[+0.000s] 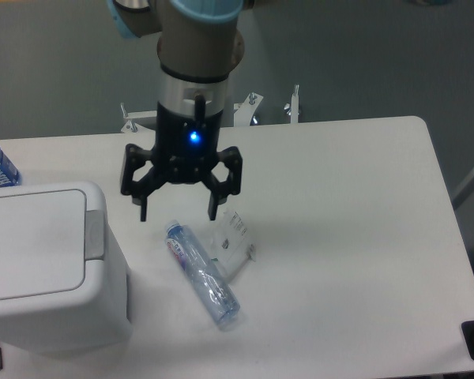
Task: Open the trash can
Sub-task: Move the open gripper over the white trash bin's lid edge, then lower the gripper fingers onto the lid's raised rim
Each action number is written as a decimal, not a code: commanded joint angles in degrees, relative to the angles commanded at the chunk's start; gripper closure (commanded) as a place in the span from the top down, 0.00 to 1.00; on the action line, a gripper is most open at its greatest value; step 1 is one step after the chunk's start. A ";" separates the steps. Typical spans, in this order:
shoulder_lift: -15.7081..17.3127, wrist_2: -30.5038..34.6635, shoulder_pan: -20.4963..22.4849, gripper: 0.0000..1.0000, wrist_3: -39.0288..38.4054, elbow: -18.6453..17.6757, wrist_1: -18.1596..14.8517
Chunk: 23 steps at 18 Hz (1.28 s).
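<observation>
We are on the approach: our gripper (178,216) hangs with jaws apart and empty. The trash can (43,268), lid shut, sits left of and below the jaws. Next we judge the jaws must reach its grey strip (94,234).

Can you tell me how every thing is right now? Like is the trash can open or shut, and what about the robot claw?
trash can: lid shut, flat on top.
tool: open, empty, above the table beside the trash can.
clear bottle: lying on its side on the table.
small clear packet: lying next to the bottle.
</observation>
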 joint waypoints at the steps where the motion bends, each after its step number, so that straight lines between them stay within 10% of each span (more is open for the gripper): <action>1: -0.27 0.00 -0.70 1.00 0.00 0.00 0.00; 23: -2.29 0.26 -2.99 1.00 0.00 -0.79 0.61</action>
